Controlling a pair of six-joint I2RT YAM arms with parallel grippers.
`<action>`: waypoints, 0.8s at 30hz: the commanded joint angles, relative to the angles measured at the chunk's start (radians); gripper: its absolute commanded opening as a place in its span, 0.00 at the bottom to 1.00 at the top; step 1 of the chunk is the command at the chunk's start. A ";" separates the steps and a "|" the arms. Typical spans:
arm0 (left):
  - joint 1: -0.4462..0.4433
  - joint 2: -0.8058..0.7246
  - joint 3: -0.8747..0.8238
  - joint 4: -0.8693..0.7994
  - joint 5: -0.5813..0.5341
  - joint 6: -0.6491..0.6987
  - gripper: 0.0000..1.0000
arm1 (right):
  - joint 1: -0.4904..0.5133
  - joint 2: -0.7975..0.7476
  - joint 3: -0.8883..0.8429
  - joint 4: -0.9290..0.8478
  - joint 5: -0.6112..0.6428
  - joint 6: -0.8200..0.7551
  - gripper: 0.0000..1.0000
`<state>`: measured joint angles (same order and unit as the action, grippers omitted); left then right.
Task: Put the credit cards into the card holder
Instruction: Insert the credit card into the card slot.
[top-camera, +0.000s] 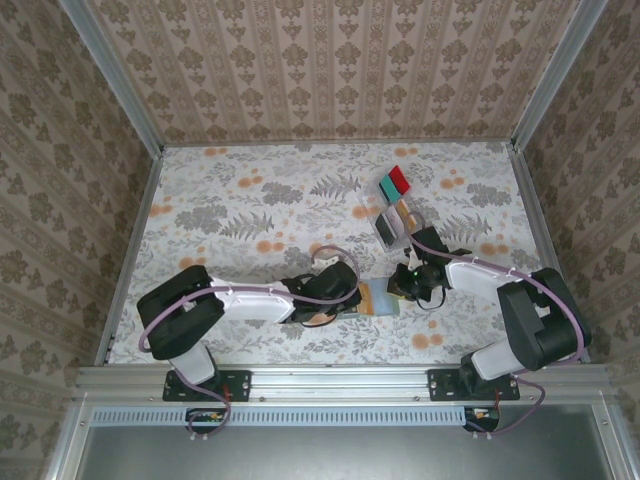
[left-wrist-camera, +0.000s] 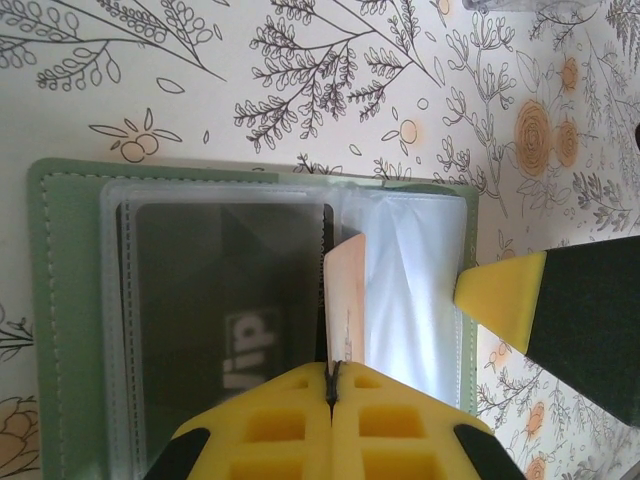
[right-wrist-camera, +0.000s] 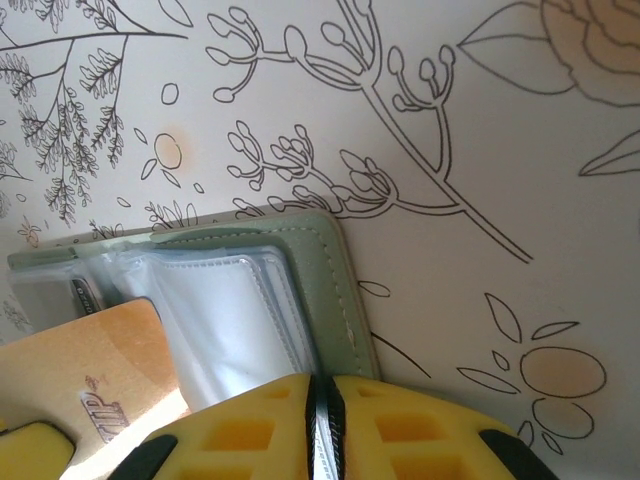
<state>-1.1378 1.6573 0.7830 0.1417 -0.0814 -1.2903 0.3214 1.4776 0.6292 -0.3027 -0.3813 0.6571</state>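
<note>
A: Why is the card holder (left-wrist-camera: 70, 300) lying open just ahead of the left gripper (left-wrist-camera: 332, 385)?

B: It is showing its plastic sleeves to the fingers. A dark card (left-wrist-camera: 220, 320) is sitting in the sleeve left of them.

A: And the right gripper (right-wrist-camera: 322, 405)?

B: Its jaws are almost meeting and seem to be pinching the holder's edge. I think it is stopping the holder from sliding.

A: What is the left one gripping?

B: Its jaws are pressing together on a tan card (left-wrist-camera: 345, 290). The card is standing on edge and is probably aiming into the clear sleeve (left-wrist-camera: 410, 290) to its right.
</note>
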 joint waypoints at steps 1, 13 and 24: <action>0.008 -0.013 -0.018 -0.047 0.014 0.005 0.04 | 0.011 0.066 -0.049 -0.019 0.083 -0.010 0.16; 0.050 -0.154 -0.056 -0.070 0.009 0.034 0.05 | 0.010 0.063 -0.048 -0.023 0.090 -0.008 0.16; 0.071 0.002 -0.080 0.194 0.129 -0.042 0.04 | 0.010 0.068 -0.048 -0.021 0.090 -0.009 0.16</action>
<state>-1.0763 1.6272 0.7078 0.2619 0.0036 -1.3022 0.3214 1.4776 0.6292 -0.3027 -0.3813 0.6571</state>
